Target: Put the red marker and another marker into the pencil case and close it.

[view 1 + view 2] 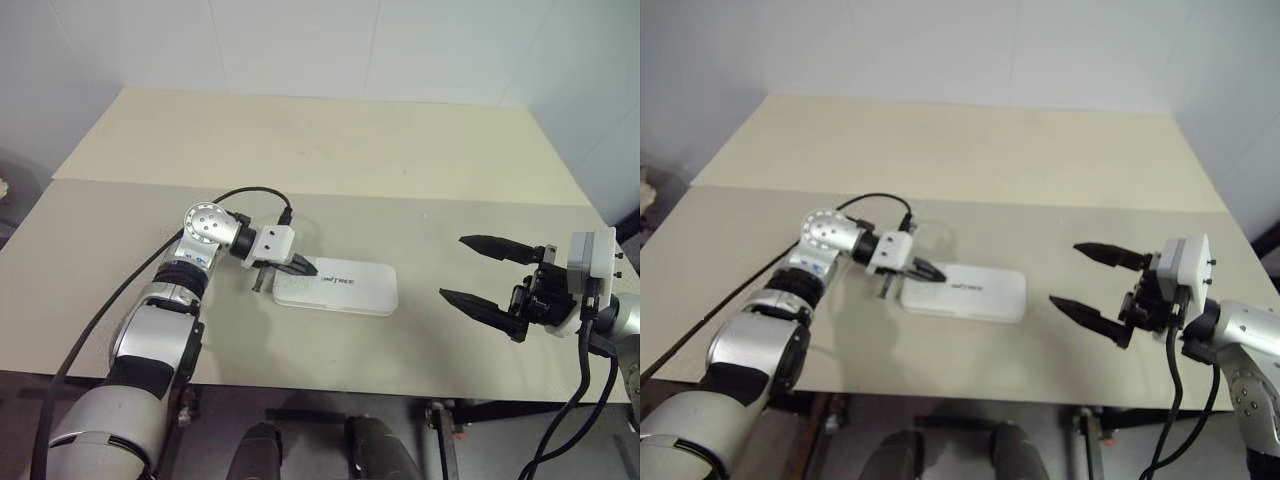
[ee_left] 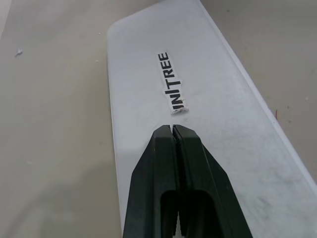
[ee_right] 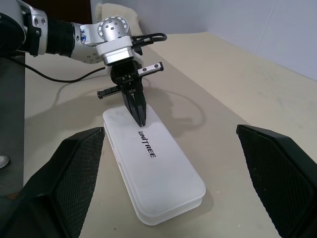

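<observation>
I see the case (image 1: 337, 288) lying flat on the table (image 1: 330, 150), near the front edge and roughly in the middle, lid up. It is a white hard-plastic box, a long rectangle with rounded corners. Its lid is matt and faintly scuffed, and a thin seam runs round the side where lid meets base. A small dark printed logo (image 2: 171, 82) sits on the lid, about midway along it. The markers are not visible to me.

The table is a pale beige board, smooth and dull, with a lighter strip across the back and a few tiny specks on the surface.

My left gripper (image 3: 140, 118) points down at an angle onto the lid, at the case's left end, just short of the logo. Its two black fingers (image 2: 195, 163) are pressed together, tips meeting in a narrow point, with nothing between them. The tips look to be touching the lid, though I cannot confirm contact.

My right gripper (image 1: 477, 270) hangs above the table, well apart from the case on its right side. Its fingers (image 3: 74, 168) are spread wide and hold nothing; their inner pads are black with a fine ribbed grid.
</observation>
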{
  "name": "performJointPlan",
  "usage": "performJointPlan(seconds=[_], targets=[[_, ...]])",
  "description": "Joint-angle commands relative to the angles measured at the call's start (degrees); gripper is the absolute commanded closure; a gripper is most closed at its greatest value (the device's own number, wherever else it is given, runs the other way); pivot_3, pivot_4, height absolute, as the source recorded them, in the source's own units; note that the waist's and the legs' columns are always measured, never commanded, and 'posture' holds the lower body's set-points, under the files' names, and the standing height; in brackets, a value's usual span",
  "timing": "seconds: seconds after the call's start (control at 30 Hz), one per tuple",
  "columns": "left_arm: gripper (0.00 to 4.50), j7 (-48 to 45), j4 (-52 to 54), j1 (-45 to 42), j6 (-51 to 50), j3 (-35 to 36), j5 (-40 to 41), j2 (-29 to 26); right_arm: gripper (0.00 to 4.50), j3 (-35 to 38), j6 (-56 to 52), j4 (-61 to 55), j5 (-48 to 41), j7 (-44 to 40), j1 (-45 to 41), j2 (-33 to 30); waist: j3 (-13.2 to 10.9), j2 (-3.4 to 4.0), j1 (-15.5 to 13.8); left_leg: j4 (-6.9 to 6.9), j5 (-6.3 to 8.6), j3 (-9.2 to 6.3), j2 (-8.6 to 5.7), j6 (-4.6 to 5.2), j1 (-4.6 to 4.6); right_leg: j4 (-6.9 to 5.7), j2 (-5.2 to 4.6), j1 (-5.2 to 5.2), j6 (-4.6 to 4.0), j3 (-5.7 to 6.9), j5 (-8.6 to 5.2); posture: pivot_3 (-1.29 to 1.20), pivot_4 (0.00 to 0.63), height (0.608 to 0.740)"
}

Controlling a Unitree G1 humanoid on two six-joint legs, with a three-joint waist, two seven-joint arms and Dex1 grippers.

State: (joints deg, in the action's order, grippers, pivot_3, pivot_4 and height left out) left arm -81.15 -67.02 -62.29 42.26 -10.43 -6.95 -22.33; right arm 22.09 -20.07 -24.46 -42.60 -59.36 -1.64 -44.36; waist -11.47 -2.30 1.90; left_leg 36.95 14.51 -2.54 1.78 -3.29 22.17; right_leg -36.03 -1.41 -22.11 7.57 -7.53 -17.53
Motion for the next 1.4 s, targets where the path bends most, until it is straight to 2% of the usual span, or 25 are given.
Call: performJointPlan(seconds=[0.03,0.13,0.27,0.47,0.67,0.77,0.83,0.97,1.13,1.17,1.4], targets=[[4.45,0.57,-1.54,2.29,2.2,-5.06,-5.69,-0.92,0.0,0.12,1.24,-0.38,0.21,-0.15,-0.24,0.11,0.01,0.01,0.08,0.02,0.0,0.02,0.0,0.0,-0.04,0.07,0.0,0.09,0.0,-0.03,0.0,0.0,0.15,0.74],[4.45,1.37,-1.41,2.32,3.31,-5.47,-4.93,-1.15,0.0,0.26,1.4,-0.36,0.1,-0.24,-0.13,0.01,0.01,0.01,0.02,0.05,0.01,0.06,-0.01,0.01,-0.11,0.17,-0.01,0.22,0.01,-0.1,0.01,0.0,0.15,0.74],[4.45,1.02,-0.08,2.82,0.2,-1.68,0.51,-0.48,0.0,0.44,1.56,-0.58,0.14,-0.15,-0.09,0.17,0.01,0.01,-0.03,0.05,0.01,0.06,-0.01,0.01,-0.11,0.17,-0.01,0.22,0.03,-0.12,0.02,0.0,0.15,0.74],[4.45,-4.86,12.73,9.12,-14.35,9.39,18.33,0.02,0.0,-0.11,1.37,-0.99,0.05,0.52,-0.44,0.76,-0.01,0.0,0.11,0.01,0.01,0.08,0.0,0.01,0.16,0.06,-0.01,-0.12,0.27,-0.12,0.15,0.0,0.15,0.74],[4.45,-1.52,25.14,14.87,-20.34,15.14,25.57,-1.47,0.0,-1.09,1.43,1.22,0.48,-0.39,-2.83,0.18,-0.02,0.01,-0.24,-0.08,0.03,-0.06,0.0,0.03,0.48,-0.15,-0.02,-0.52,0.29,-0.05,0.18,0.0,0.15,0.74],[3.88,-5.34,32.4,18.43,-24.09,19.08,33.41,-2.73,0.0,-1.94,1.44,3.03,0.89,-1.38,-4.99,-0.19,-0.02,0.02,0.04,-0.09,0.04,-0.01,0.0,0.02,0.45,-0.06,-0.05,-0.47,0.3,-0.06,0.18,0.0,0.15,0.74],[3.25,-4.19,34.24,20.11,-25.65,19.88,33.46,-4.53,0.0,-2.62,1.58,4.3,1.35,-2.19,-6.41,-0.31,-0.03,0.02,0.06,-0.09,0.05,0.01,0.01,0.01,0.44,-0.07,-0.06,-0.47,0.29,-0.05,0.18,0.0,0.15,0.74],[1.92,-9.59,36.8,23.4,-30.31,21.36,37.66,-8.38,0.0,-4.23,2.16,7.49,2.44,-3.93,-9.91,-0.48,-0.05,0.05,0.01,-0.08,0.05,0.0,0.02,0.02,0.38,-0.08,-0.05,-0.45,0.27,-0.02,0.17,0.0,0.15,0.74],[0.21,-11.03,36.93,24.4,-33.98,21.78,40.12,-11.9,0.0,-5.33,3.09,10.76,3.51,-6.67,-12.27,-0.72,-0.06,0.06,-0.2,-0.08,0.05,0.0,0.02,0.01,0.37,-0.02,-0.07,-0.42,0.24,0.01,0.16,0.0,0.15,0.74],[0.04,-11.23,36.9,24.78,-34.9,21.37,40.56,-13.14,0.0,-5.43,3.29,11.3,3.67,-7.23,-12.49,-0.79,-0.06,0.06,-0.22,-0.1,0.05,-0.02,0.02,0.01,0.39,-0.01,-0.07,-0.43,0.23,0.03,0.15,0.0,0.15,0.74],[0.04,-11.35,36.62,26.58,-38.27,17.09,45.12,-23.06,0.0,-5.74,3.95,15.27,4.83,-10.66,-15.08,-1.99,-0.08,0.1,0.16,-0.51,0.06,0.02,0.02,0.0,0.27,0.06,-0.11,-0.48,0.12,0.04,0.09,0.0,0.15,0.74]])
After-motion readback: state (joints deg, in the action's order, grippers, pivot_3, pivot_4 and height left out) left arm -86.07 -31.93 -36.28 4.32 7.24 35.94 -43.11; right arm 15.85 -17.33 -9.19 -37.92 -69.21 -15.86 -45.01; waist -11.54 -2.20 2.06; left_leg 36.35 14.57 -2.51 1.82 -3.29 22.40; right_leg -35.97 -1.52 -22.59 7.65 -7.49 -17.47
